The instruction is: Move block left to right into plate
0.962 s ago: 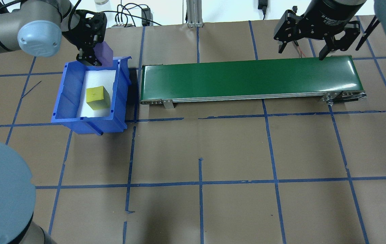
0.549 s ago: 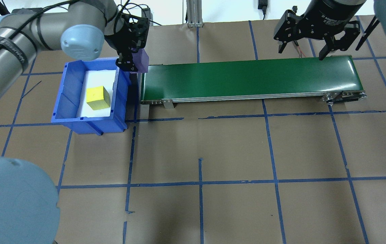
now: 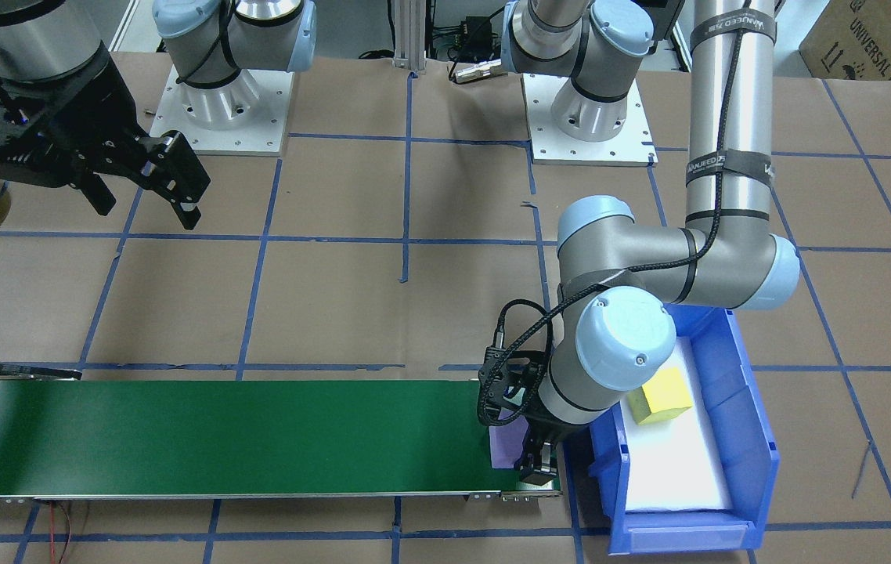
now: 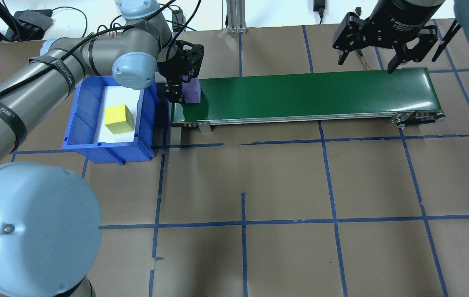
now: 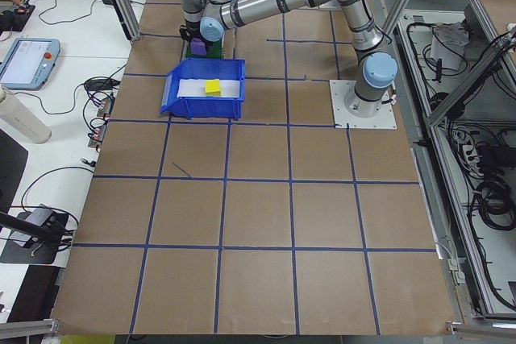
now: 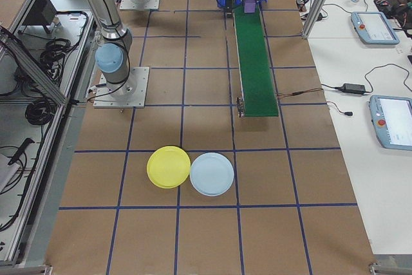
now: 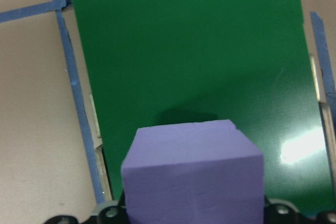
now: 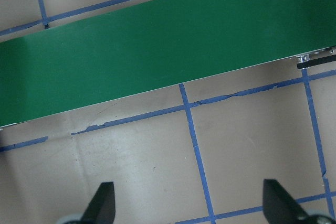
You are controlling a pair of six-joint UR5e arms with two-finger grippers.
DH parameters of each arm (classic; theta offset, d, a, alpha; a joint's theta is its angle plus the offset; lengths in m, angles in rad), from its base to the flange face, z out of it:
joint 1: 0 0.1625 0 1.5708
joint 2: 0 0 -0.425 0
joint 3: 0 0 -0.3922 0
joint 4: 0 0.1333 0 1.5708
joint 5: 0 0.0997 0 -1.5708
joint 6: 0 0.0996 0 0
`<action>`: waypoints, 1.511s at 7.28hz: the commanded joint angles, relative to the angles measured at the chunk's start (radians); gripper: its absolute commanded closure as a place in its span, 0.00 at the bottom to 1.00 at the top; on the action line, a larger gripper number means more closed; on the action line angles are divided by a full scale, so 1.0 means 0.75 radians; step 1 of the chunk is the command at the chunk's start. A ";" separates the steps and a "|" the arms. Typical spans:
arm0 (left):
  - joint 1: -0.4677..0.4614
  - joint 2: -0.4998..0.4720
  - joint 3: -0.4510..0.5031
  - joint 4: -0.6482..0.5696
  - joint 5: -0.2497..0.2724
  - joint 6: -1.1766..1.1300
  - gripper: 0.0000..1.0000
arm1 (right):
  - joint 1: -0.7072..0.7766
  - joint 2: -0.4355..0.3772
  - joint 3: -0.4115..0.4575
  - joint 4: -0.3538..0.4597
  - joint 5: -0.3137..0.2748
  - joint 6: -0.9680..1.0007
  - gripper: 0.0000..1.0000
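Releasing the purple block on the green conveyor, left end effector; right end effector spread apart.

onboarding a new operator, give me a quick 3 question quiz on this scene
1. True or false: the left gripper holds a purple block over the belt.
2. What lies in the blue bin? A) yellow block B) purple block C) nothing
3. Which plate is the goal, and does it hold a block?

Key: 1 false. 2 A, the yellow block. 3 The yellow one, beside the pale blue plate; no block in it.
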 commanded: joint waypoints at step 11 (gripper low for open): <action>0.441 0.104 -0.237 -0.064 -0.029 -0.022 0.05 | 0.000 0.000 0.000 0.000 -0.001 -0.001 0.00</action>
